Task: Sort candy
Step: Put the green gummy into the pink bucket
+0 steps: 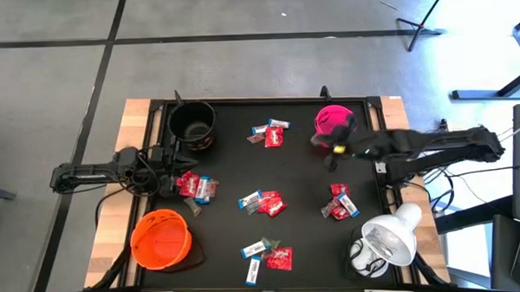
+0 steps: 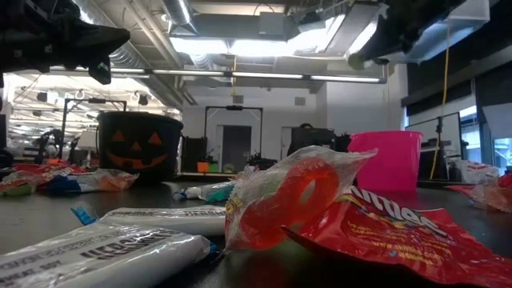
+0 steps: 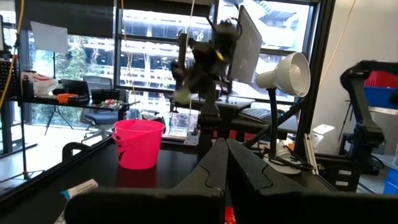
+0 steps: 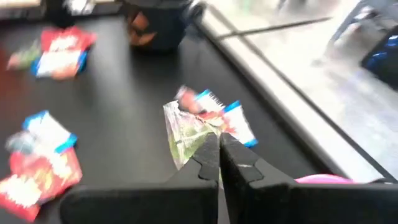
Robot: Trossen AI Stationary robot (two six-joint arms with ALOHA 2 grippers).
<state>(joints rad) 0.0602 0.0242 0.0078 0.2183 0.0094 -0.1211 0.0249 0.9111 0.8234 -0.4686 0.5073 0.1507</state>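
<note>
Small wrapped candy lies in several heaps on the black table: (image 1: 273,134), (image 1: 195,187), (image 1: 262,202), (image 1: 340,202), (image 1: 268,254). My right gripper (image 4: 219,138) hangs beside the pink bowl (image 1: 333,119), shut on one clear-and-green wrapped candy (image 4: 185,134), which also shows in the left wrist view (image 3: 182,95). The black pumpkin bowl (image 1: 192,124) stands at the far left and the orange bowl (image 1: 162,239) at the near left. My left gripper (image 3: 224,152) waits shut at the table's left edge (image 1: 169,158), holding nothing. My right gripper pinches the candy's clear-and-green wrapper by its edge (image 4: 200,142) between the two fingertips. The fingers come from the table's right side, slanting down. The candy sticks out past the fingertips and is lifted clear of the table.
A white desk lamp (image 1: 389,237) stands at the near right corner. A raised black rim (image 1: 267,100) frames the table. Bare black surface (image 1: 235,164) lies between the heaps in the middle.
</note>
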